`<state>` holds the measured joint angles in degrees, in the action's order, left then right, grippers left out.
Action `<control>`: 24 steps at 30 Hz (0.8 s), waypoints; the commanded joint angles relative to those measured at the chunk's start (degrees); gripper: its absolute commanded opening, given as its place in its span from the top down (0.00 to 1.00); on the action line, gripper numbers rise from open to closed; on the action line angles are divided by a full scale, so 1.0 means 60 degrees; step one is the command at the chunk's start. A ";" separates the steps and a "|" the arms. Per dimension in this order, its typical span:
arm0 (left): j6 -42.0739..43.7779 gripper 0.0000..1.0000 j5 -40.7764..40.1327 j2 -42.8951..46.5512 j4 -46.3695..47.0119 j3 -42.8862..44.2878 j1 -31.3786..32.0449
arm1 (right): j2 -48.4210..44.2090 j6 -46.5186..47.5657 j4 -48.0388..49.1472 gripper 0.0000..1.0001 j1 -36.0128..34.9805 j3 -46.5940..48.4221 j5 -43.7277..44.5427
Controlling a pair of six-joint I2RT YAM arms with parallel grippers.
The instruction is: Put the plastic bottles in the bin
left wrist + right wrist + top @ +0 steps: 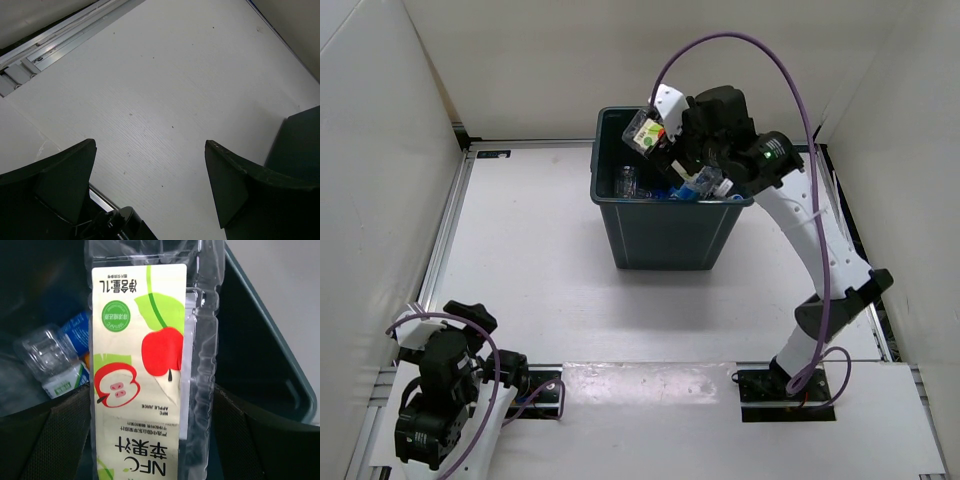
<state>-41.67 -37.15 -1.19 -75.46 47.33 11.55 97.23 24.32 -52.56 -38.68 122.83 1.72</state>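
Observation:
A wide clear plastic bottle (pixel 645 130) with a red-and-green apple label hangs over the far left part of the bin (pixel 665 235). My right gripper (pixel 657 138) is shut on it. In the right wrist view this bottle (pixel 140 365) fills the gap of the gripper (pixel 150 392) and touches both fingers, above the bin's dark inside and rim (pixel 272 357). Other bottles lie inside the bin: a blue-labelled one (pixel 700 185) (pixel 75 332) and a crumpled clear one (pixel 628 180) (pixel 42 350). My left gripper (pixel 470 318) (pixel 150 145) is open and empty at the near left.
White walls enclose the table on the left, back and right. A metal rail (pixel 450 230) runs along the left edge. The purple cable (pixel 790 80) arcs above the right arm. In the left wrist view a dark corner of the bin (pixel 302 135) shows at the right.

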 commanded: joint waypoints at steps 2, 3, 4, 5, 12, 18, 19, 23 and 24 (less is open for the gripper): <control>-0.0013 0.00 -0.0152 -0.0065 0.0008 -0.0008 0.0052 | -0.0591 0.0982 0.0779 0.10 -0.0232 -0.1249 0.0676; -0.0027 0.00 -0.0137 -0.0109 -0.0050 -0.0008 0.0038 | -0.0416 0.1233 0.0486 0.10 -0.0524 -0.1180 0.1304; -0.0057 0.00 -0.0166 -0.0124 -0.0065 -0.0008 0.0038 | -0.0066 0.0858 0.0512 0.10 -0.0672 -0.1034 0.1905; -0.0071 0.00 -0.0195 -0.0095 -0.0094 -0.0008 0.0038 | -0.0034 0.0579 0.0643 0.10 -0.0644 -0.0336 0.2375; -0.0042 0.00 -0.0196 0.0009 -0.0007 -0.0008 0.0067 | -0.0285 -0.0355 0.0781 0.10 0.0822 -0.0534 -0.1737; -0.0072 0.00 -0.0196 -0.0007 -0.0036 -0.0008 0.0067 | -0.0207 -0.2423 0.1447 0.10 0.1245 0.0977 -0.1935; -0.0043 0.00 -0.0181 0.0008 0.0008 -0.0037 0.0081 | -0.0383 -0.1963 0.1551 0.10 0.1072 0.0568 -0.2159; 0.0002 0.00 -0.0123 -0.0196 0.0009 -0.0008 0.0067 | -0.0532 -0.0159 0.0400 0.10 0.0749 -0.0931 -0.2631; -0.0013 0.00 -0.0123 -0.0226 0.0008 -0.0008 0.0067 | -0.0517 -0.0316 0.0482 0.10 0.0661 -0.0828 -0.2238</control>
<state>-41.95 -37.54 -0.60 -75.44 47.33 11.77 94.32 18.68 -47.94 -32.93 119.04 -9.76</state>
